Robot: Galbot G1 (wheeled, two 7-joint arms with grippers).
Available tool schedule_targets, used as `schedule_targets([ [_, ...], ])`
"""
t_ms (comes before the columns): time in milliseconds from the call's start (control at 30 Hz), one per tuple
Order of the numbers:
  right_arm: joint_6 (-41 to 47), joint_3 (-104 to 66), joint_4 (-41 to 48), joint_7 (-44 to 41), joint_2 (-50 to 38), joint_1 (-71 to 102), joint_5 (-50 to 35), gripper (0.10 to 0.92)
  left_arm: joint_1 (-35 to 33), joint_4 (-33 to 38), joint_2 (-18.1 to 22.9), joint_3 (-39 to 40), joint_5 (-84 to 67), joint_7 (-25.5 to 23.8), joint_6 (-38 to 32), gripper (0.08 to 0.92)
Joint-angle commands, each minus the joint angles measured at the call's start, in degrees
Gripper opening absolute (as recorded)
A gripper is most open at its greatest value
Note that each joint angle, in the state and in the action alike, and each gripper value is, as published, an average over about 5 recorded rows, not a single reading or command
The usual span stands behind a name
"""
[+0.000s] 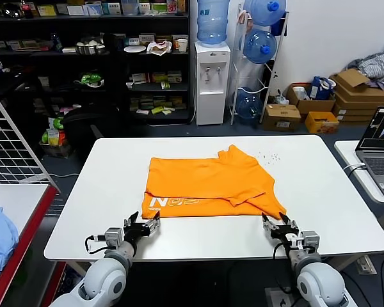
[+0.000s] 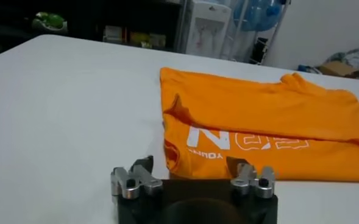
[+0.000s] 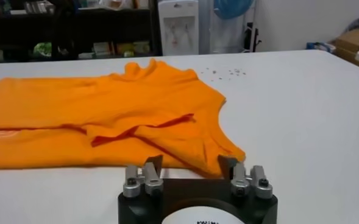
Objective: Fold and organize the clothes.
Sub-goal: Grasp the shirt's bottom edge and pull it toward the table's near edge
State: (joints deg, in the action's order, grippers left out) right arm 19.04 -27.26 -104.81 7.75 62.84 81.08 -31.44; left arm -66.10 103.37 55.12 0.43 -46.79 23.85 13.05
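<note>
With both my left gripper (image 1: 155, 224) and right gripper (image 1: 267, 222) open at the T-shirt's (image 1: 208, 179) six-o'clock hem, I expect limp, light cotton best pinched at its corners.

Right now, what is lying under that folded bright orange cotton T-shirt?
The orange T-shirt lies on the white rectangular table. Its upper folded layer covers part of the lower layer with white lettering. Whether anything else lies beneath is hidden.
</note>
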Motion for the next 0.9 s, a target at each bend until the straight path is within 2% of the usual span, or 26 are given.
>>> schedule_targets([
  [33, 0.0, -0.1, 0.3, -0.1, 0.0, 0.2, -0.2, 0.479, 0.0, -0.3, 0.3, 0.2, 0.3, -0.1, 0.0, 0.659],
  [267, -0.4, -0.1, 0.1, 0.0, 0.0, 0.2, -0.1, 0.263, 0.0, -0.5, 0.5, 0.2, 0.5, 0.0, -0.2, 0.451],
  [467, -0.7, -0.3, -0.9, 0.1, -0.4, 0.6, -0.7, 0.134, 0.2, -0.6, 0.5, 0.2, 0.7, 0.2, -0.6, 0.277],
  [667, -0.2, -1.0, -5.5, 1.3, -1.6, 2.7, -3.3, 0.122, -0.6, 3.1, -1.8, -0.3, -0.4, 1.5, -0.4, 0.123],
  [900, 3.6, -4.5, -13.2, 4.4, -5.4, 9.7, -10.3, 0.122, -4.8, 11.4, -7.7, -2.7, -6.7, 4.5, 1.3, 0.102],
])
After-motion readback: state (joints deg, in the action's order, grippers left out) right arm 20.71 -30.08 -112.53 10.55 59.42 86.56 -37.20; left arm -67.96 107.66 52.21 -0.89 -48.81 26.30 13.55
